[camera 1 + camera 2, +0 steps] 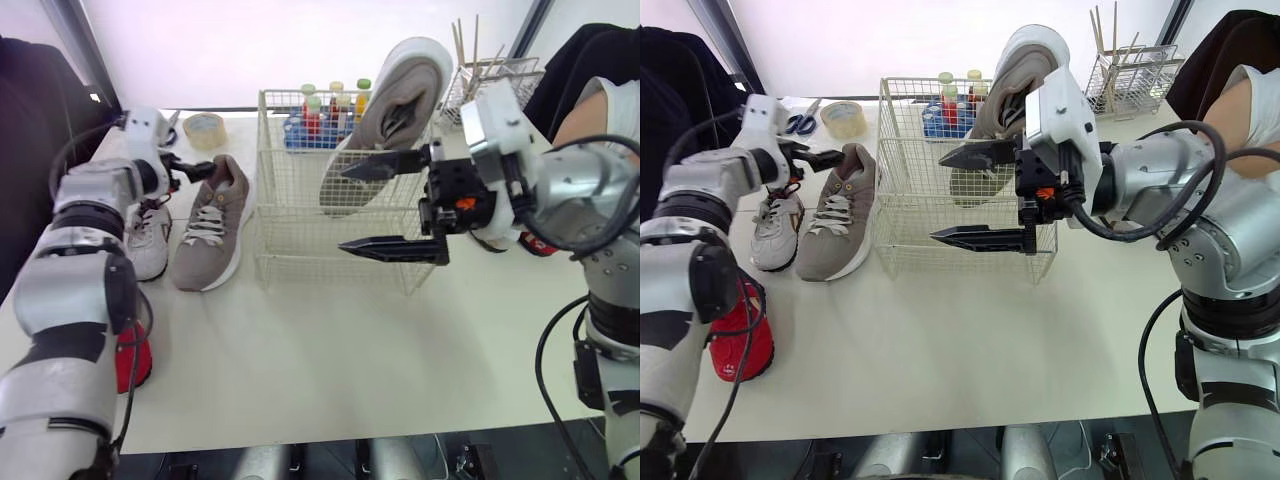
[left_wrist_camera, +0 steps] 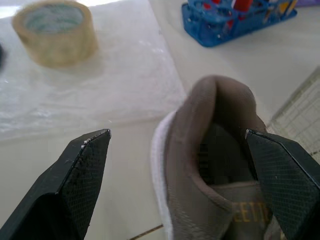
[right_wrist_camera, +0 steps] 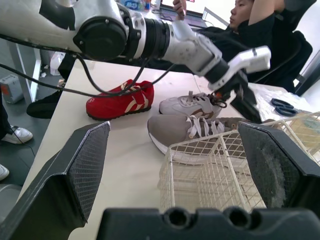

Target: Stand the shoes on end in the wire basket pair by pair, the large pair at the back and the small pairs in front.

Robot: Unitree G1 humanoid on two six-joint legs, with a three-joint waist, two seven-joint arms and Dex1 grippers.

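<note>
My left tool [image 2: 176,132] gapes wide, its black cross-hatched fingers [image 2: 82,185] straddling the padded heel collar of the taupe suede lace-up shoe [image 1: 210,225]. That shoe lies sole-down on the pale counter [image 1: 320,360] just beside the white wire basket [image 1: 300,240], long axis toe toward me, heel away. My right tool [image 1: 343,210], equally wide and empty, hovers before the basket's near wall. The matching taupe shoe [image 1: 395,110] stands on end inside, top leaning rightward

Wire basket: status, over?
Left gripper jaws open astride heel of taupe shoe on table. Right gripper open, empty, before wire basket. One large shoe upended inside. White shoe crowds taupe's side.
</note>
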